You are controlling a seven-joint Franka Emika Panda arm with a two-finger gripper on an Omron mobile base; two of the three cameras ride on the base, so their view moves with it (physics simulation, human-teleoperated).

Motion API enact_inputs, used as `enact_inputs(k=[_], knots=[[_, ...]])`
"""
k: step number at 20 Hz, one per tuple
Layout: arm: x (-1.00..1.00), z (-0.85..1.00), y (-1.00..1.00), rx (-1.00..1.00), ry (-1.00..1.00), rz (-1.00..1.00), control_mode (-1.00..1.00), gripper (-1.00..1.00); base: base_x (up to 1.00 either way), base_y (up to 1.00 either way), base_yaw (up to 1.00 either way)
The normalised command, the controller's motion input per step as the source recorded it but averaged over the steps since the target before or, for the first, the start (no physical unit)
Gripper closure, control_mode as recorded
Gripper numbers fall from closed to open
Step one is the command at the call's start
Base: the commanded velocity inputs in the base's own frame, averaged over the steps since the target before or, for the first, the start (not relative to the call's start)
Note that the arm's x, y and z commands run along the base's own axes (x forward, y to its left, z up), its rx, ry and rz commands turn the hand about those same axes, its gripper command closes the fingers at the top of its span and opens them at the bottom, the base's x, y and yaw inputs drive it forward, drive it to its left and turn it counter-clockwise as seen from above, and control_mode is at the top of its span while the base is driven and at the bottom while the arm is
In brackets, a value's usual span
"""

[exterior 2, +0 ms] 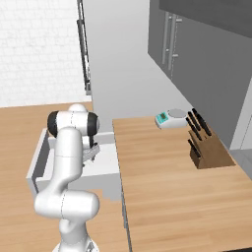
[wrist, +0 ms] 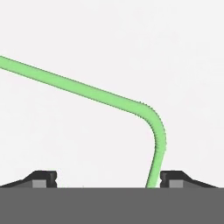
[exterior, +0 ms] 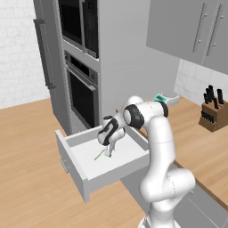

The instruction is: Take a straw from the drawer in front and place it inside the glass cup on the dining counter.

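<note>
The straw (wrist: 87,89) lies flat on the drawer (exterior: 75,171) floor, its long leg running to the hand view's upper left. Its short bent leg drops beside the right fingertip (wrist: 175,178) of the spread, empty gripper (wrist: 107,179), so the grasp sits off-centre.

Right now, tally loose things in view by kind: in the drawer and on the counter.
Straw, green, in the open drawer: 1
Knife block on the wooden counter: 1
Kitchen scale on the counter: 1
Total: 3
</note>
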Motion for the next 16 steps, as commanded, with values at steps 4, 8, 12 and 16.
enact_inputs(k=[4, 8, 12, 16], knots=[[0.13, -0.12, 0.0, 0.0, -0.01, 0.0, -1.0, -1.0, 0.0, 0.0, 0.0], [0.01, -0.27, 0.0, 0.0, 0.0, 0.0, -1.0, 1.0, 0.0, 0.0, 0.0], [0.0, -0.28, 0.0, 0.0, 0.0, 0.0, -1.0, 1.0, 0.0, 0.0, 0.0], [0.0, -0.24, 0.0, 0.0, 0.0, 0.0, -1.0, 1.0, 0.0, 0.0, 0.0]])
